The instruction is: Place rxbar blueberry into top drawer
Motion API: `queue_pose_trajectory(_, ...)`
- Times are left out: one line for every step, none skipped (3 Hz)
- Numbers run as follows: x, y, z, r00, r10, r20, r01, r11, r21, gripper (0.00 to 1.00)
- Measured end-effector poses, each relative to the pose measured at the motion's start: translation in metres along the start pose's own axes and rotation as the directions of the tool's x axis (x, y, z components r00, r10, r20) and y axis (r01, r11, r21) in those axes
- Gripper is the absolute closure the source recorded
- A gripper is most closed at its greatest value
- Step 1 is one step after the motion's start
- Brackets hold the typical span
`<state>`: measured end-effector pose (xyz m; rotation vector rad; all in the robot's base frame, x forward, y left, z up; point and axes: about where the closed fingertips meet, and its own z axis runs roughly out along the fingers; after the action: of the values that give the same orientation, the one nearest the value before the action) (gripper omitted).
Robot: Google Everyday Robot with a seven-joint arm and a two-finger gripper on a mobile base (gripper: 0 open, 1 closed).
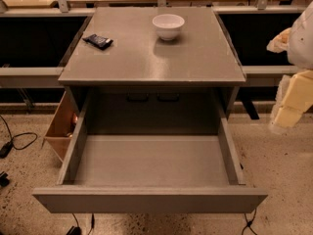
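Observation:
The rxbar blueberry (98,41), a small flat bar in a dark wrapper, lies on the grey cabinet top (151,58) near the middle of its left edge. The top drawer (149,199) is pulled fully open toward the camera, and its grey inside is bare. My gripper (284,77) is at the right edge of the view, to the right of the cabinet and above floor level. Its pale yellow fingers (293,102) stand apart and hold nothing. It is far from the bar.
A white bowl (168,26) stands on the cabinet top at the back centre. A tan wooden box (59,127) sits on the floor against the cabinet's left side. Cables (14,141) lie on the speckled floor. Metal rails and wooden tables run behind.

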<state>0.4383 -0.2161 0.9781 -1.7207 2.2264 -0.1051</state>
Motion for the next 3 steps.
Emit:
queue_pose_trajectory(0.000, 0.000, 0.000, 1.000, 0.000, 0.000, 0.000, 1.0000, 0.000, 0.00)
queue_pose_trajectory(-0.021, -0.042, 0.013, 0.987, 0.040, 0.156, -0.051, 0.9960, 0.072, 0.00)
queue_pose_trajectory(-0.056, -0.089, 0.033, 0.928, 0.105, 0.356, -0.151, 0.9831, 0.103, 0.00)
